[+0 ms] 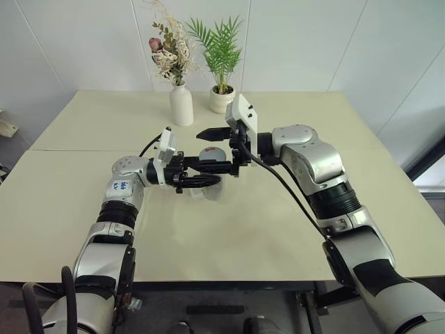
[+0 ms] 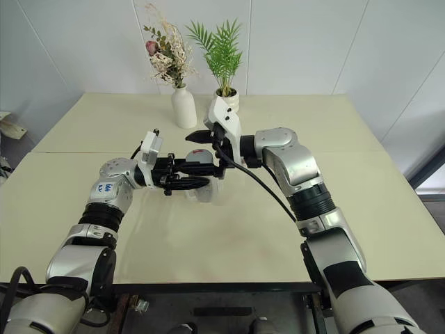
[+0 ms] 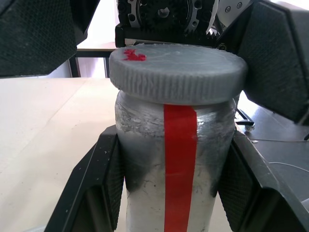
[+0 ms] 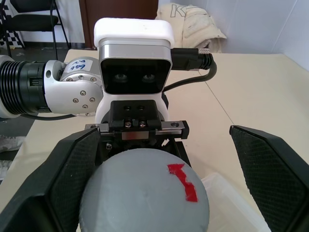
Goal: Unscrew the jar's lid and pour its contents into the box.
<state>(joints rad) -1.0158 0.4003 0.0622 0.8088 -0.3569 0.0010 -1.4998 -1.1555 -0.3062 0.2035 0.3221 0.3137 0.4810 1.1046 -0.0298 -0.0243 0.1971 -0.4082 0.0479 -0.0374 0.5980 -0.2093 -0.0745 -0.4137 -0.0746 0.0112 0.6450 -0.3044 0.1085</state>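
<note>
The left tool [image 1: 198, 174] pinched the jar [image 3: 174, 169] by its body, one black finger [image 3: 104, 179] pressed on either side of the red-striped wall, holding it upright above the cream worktop [image 1: 83, 202], near the middle. The grey ribbed lid [image 3: 176, 70] sat on the jar's mouth, slightly askew in the left wrist view, a red mark on its top face. The right tool [image 1: 217, 147] reached in level from the 3 o'clock side of the jar, its two fingers [image 4: 270, 164] spread wide and standing to either side of the lid with clear gaps; no contact with the rim was visible. The clear box [image 4: 231, 203] lay on the worktop directly beneath the jar, a corner showing at the lid's 4 o'clock in the right wrist view. The relation governing the coming move was judged to be this: the jar's long axis ran vertical, the lid crowned it at 12 o'clock, and the right tool already bracketed the lid across its width, so it was the arm placed to close on the rim and twist while the left one anchored the body. A white vase [image 1: 181, 104] of dried flowers and a potted palm [image 1: 222, 97] stood close together at the worktop's 12 o'clock edge.
</note>
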